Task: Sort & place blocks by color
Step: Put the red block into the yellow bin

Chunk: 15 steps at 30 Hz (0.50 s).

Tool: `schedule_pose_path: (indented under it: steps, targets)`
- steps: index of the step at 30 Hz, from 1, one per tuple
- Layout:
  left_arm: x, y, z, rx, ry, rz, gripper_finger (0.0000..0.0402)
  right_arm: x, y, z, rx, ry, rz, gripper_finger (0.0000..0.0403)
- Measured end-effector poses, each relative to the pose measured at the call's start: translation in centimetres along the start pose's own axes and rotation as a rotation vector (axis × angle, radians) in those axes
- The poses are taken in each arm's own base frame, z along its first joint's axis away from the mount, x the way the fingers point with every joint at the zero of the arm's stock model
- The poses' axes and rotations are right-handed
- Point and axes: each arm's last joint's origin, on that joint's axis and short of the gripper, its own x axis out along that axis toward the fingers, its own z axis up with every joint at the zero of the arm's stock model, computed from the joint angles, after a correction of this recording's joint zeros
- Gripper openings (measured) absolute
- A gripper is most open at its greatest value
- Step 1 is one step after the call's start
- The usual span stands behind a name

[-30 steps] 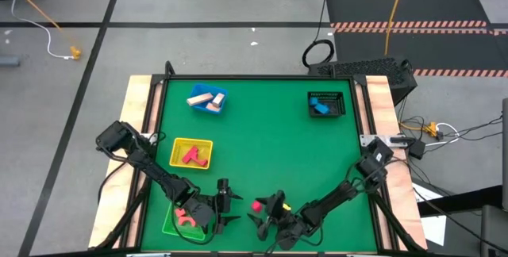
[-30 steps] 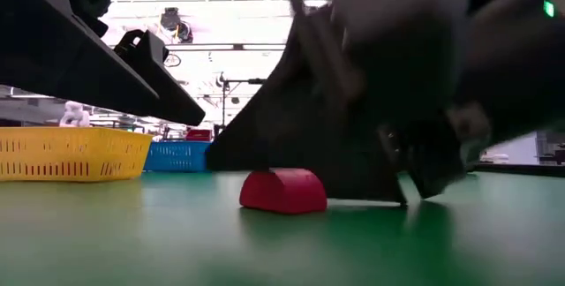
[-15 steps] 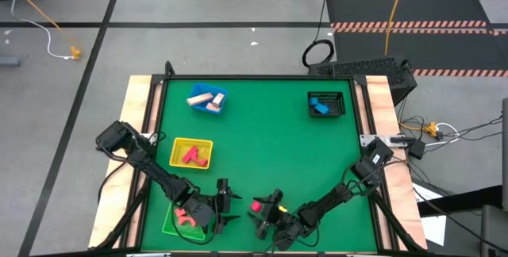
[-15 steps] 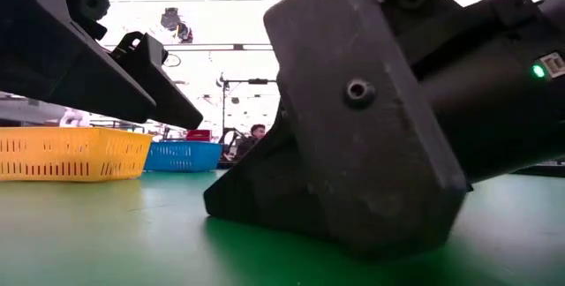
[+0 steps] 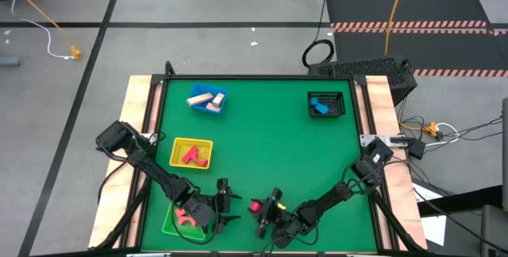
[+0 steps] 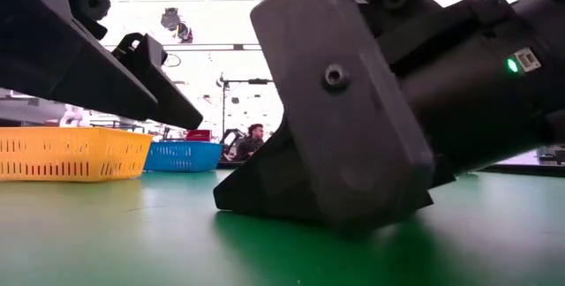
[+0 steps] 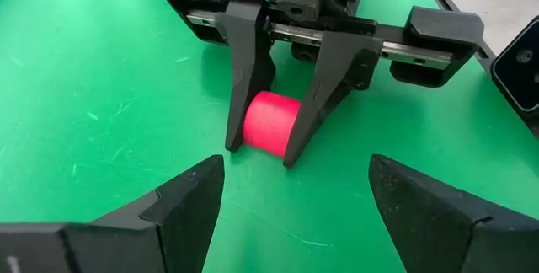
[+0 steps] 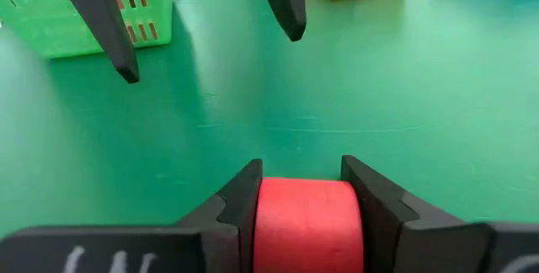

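4 containers on the green table: blue tray with 3 tan blocks, yellow tray with 2 red blocks, green tray with 2 red pieces, black basket with 2 blue blocks. 1 red block near the front edge, clamped between the right gripper fingers. Left gripper just beside it, jaws apart, empty.
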Motion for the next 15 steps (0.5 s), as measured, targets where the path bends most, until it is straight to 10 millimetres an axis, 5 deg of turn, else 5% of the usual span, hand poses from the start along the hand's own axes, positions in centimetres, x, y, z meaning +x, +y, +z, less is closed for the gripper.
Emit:
schedule_pose_path:
  steps: [7,15]
  targets:
    - [0.3,0.6,0.3,-0.125,-0.014,0.012,0.0296,-1.8,0.3,3.4,-0.086,0.040,0.044,0.0114]
    - [0.9,1.5,2.2,-0.371,-0.155,-0.020,0.0296,-4.4,-1.3,7.1,-0.383,0.111,-0.031,0.0114]
